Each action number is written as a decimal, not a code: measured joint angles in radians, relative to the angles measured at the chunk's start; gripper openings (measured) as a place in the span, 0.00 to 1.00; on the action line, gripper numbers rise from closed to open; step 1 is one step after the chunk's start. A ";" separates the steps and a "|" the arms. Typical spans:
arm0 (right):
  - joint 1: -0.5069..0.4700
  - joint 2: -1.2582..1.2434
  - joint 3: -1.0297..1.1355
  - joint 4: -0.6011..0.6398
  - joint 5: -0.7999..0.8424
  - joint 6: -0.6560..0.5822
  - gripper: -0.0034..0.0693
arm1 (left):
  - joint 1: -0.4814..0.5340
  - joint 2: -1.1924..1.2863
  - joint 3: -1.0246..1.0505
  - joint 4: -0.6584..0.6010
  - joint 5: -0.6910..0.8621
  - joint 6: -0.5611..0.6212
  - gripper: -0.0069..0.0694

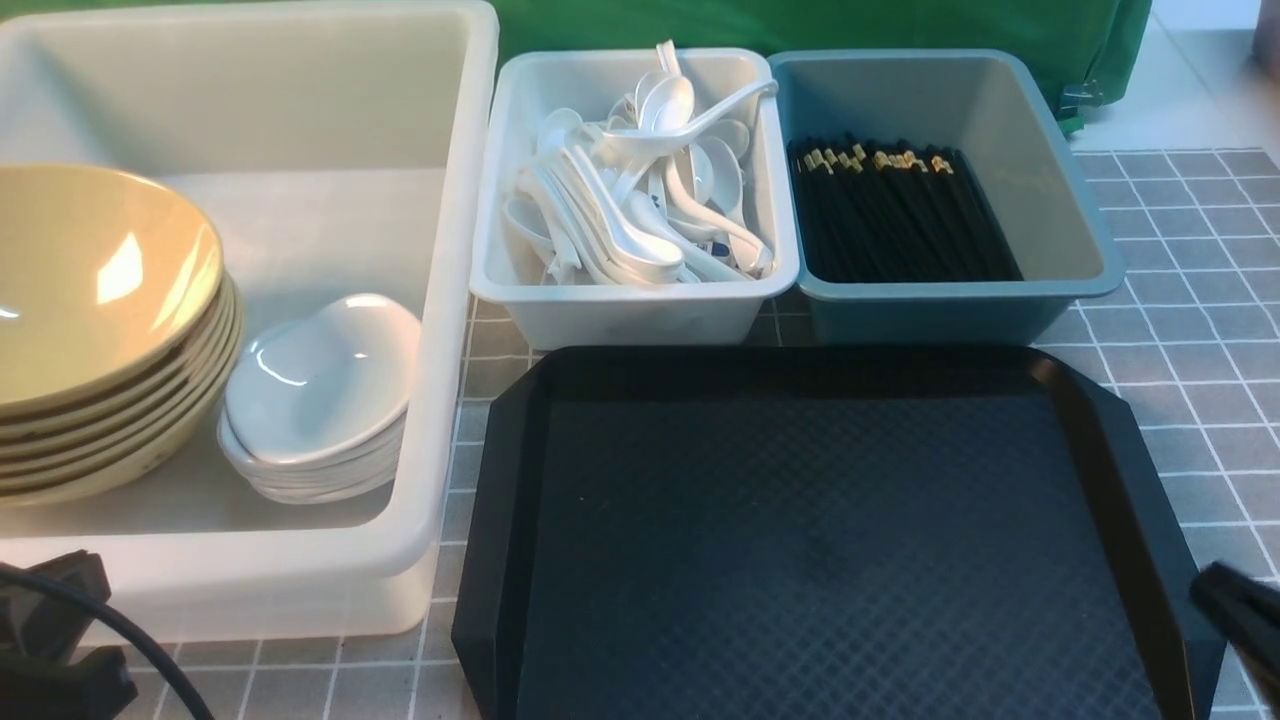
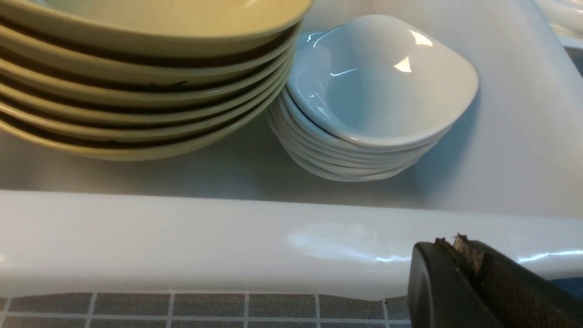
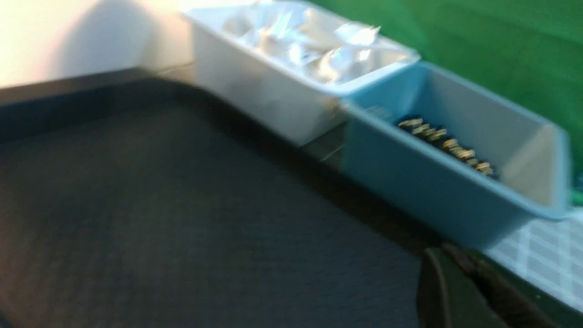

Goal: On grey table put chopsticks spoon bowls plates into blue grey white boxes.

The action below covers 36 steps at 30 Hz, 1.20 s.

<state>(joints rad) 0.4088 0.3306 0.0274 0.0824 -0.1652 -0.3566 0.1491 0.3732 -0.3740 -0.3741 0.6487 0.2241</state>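
Note:
On the grey table (image 1: 1180, 380) stand three boxes. The big white tub (image 1: 455, 300) holds a stack of yellow bowls (image 1: 100, 280) (image 2: 136, 82) and, beside it, a stack of white plates (image 1: 320, 385) (image 2: 378, 86). Several spoons (image 1: 640, 200) fill the grey-white box (image 1: 640, 315). Black chopsticks (image 1: 900, 220) (image 3: 448, 143) lie in the blue box (image 1: 930, 315) (image 3: 410, 182). My left gripper (image 2: 451, 243) is shut and holds nothing, just outside the tub's near rim (image 2: 182, 237). My right gripper (image 3: 444, 255) (image 1: 1215, 590), also shut with nothing in it, hovers at the tray's near right corner.
A black diamond-textured tray (image 1: 830, 540) (image 3: 159, 205) lies in front of the two small boxes, right of the tub. A green cloth (image 1: 800, 25) hangs behind the boxes. A black cable (image 1: 130, 640) runs by the left arm at the lower left.

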 joint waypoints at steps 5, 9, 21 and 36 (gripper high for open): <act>-0.179 -0.186 0.000 -0.077 0.057 0.095 0.09 | 0.000 0.000 0.000 0.000 0.001 0.000 0.08; -0.284 -0.324 0.000 -0.222 0.165 0.295 0.09 | 0.000 0.000 0.000 0.000 0.004 0.000 0.08; -0.336 -0.342 0.001 -0.194 0.484 0.357 0.09 | 0.000 0.000 0.000 0.001 0.010 0.000 0.08; -0.337 -0.342 0.001 -0.191 0.485 0.334 0.09 | 0.000 0.000 0.000 0.001 0.010 0.000 0.08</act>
<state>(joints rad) 0.0720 -0.0115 0.0283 -0.1090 0.3194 -0.0223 0.1491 0.3732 -0.3740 -0.3732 0.6589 0.2241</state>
